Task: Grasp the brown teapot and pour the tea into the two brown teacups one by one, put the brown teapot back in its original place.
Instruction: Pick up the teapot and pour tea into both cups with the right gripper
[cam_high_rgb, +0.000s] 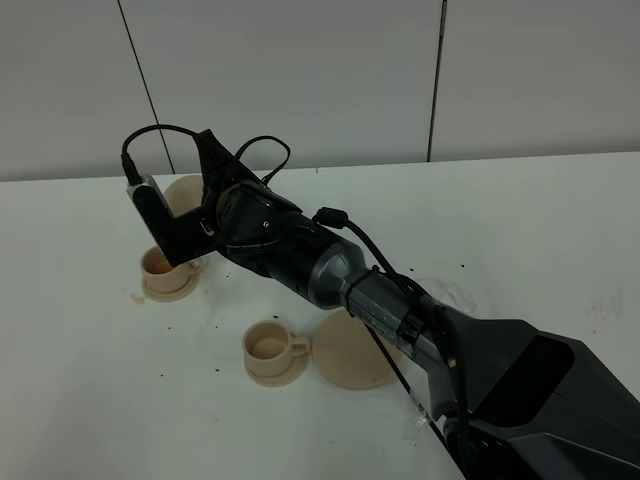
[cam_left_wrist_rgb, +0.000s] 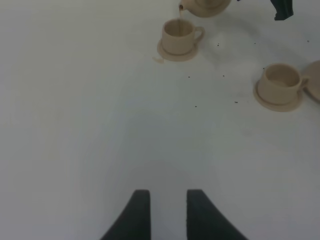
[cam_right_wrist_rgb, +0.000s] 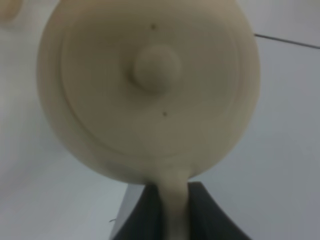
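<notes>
The brown teapot (cam_high_rgb: 183, 191) hangs tilted over the far-left teacup (cam_high_rgb: 164, 263), mostly hidden behind my right wrist. My right gripper (cam_high_rgb: 205, 205) reaches across and is shut on the teapot's loop handle (cam_right_wrist_rgb: 175, 205); the lid (cam_right_wrist_rgb: 150, 85) fills the right wrist view. In the left wrist view the teapot (cam_left_wrist_rgb: 205, 6) drops a thin stream of tea from its spout into that teacup (cam_left_wrist_rgb: 177, 36). The second teacup (cam_high_rgb: 271, 349) (cam_left_wrist_rgb: 280, 85) stands on its saucer beside the wide bare saucer (cam_high_rgb: 350, 352). My left gripper (cam_left_wrist_rgb: 167, 215) is open and empty, low over the table, far from the cups.
Dark specks (cam_left_wrist_rgb: 195, 105) lie scattered on the white table (cam_high_rgb: 80, 400) between the cups. A small tan spill (cam_left_wrist_rgb: 158, 60) sits beside the far-left cup's saucer. A grey panelled wall (cam_high_rgb: 320, 70) closes the back. My right arm's bulky base (cam_high_rgb: 540, 400) fills the front right.
</notes>
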